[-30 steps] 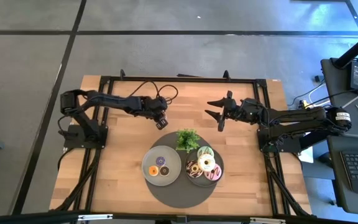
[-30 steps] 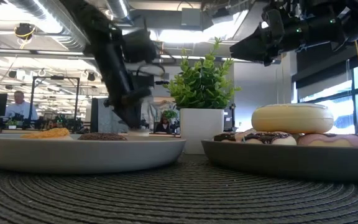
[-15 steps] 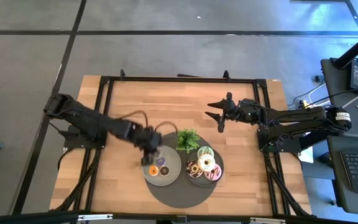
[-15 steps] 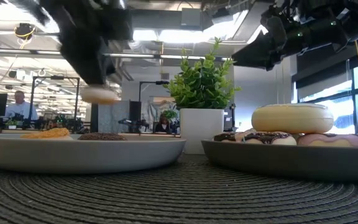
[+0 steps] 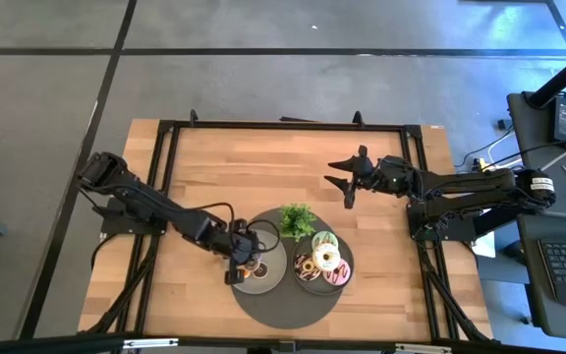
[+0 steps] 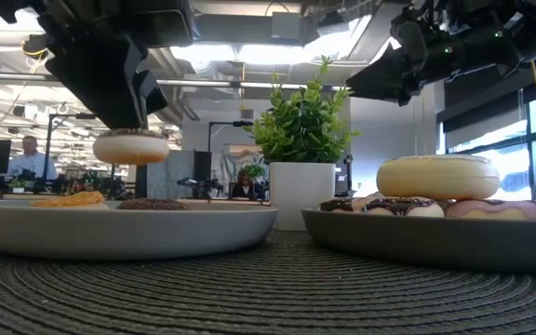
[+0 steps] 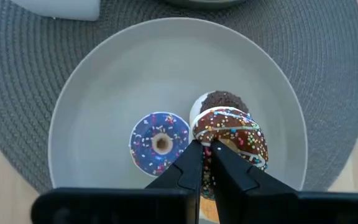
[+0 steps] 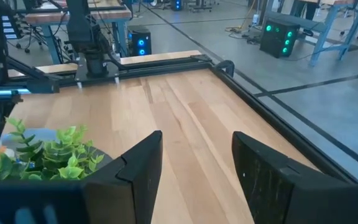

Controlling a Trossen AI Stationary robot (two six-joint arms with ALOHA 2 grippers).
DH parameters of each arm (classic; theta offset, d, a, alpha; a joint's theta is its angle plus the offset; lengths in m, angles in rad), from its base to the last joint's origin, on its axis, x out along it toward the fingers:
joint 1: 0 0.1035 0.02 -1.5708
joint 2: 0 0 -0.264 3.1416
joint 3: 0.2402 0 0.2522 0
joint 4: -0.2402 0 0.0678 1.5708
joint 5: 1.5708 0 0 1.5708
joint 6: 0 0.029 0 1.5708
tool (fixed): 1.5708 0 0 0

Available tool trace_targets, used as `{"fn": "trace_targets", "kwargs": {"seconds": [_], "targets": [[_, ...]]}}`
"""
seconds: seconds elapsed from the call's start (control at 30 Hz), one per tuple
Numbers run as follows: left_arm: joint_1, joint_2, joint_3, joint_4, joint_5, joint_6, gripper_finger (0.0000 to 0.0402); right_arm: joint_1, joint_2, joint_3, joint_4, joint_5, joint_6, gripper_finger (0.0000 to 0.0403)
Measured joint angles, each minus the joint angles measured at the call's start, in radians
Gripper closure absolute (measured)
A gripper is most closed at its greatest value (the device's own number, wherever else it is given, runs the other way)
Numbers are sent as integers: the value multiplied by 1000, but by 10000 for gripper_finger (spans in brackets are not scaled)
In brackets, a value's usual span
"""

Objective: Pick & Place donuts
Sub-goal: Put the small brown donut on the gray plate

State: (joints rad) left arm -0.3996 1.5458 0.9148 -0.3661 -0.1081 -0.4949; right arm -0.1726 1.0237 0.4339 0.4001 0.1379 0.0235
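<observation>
My left gripper hangs over the left grey plate, shut on a small chocolate-iced donut with coloured sprinkles. On that plate lie a purple mini donut, a brown one under the held donut, and an orange one. The right plate carries larger donuts: white, green, pink and chocolate. My right gripper hovers open above the table beyond the plant. My left gripper pinches the sprinkled donut by its rim between its two fingers, coming from above and pointing down. The donut lies level below the fingers, lifted clear above the left plate.
A small green plant in a white pot stands just beyond the two plates. Both plates sit on a round dark woven mat. Bare wood stretches toward the far edge. A person sits in the room behind.
My left arm has swung from the far middle of the table toward the near edge and now hangs over the left plate, carrying the sprinkled donut with it. The gripper has stayed shut on the donut.
</observation>
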Motion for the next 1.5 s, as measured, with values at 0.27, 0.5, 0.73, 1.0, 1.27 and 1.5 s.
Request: {"fn": "trace_targets", "kwargs": {"seconds": [0.27, 0.5, 0.73, 1.0, 1.27, 1.5], "targets": [[2, 18, 0, 10, 1, 25, 382, 0, 0, 0, -1, 0, 9, 208], [2, 18, 0, 16, -6, 35, 382, 0, 0, 0, -1, 1, 0, 208], [2, 18, -19, 27, -12, 36, 382, 0, 0, 0, -2, 1, -1, 208], [-2, 18, -23, 39, -29, 36, 382, 0, 0, 0, -3, 2, -1, 208], [-21, 75, -23, 73, -26, 36, 382, 0, 0, 0, -6, 2, -2, 208], [-16, 87, -23, 77, -31, 28, 382, 0, 0, 0, -8, 2, 1, 208]]}}
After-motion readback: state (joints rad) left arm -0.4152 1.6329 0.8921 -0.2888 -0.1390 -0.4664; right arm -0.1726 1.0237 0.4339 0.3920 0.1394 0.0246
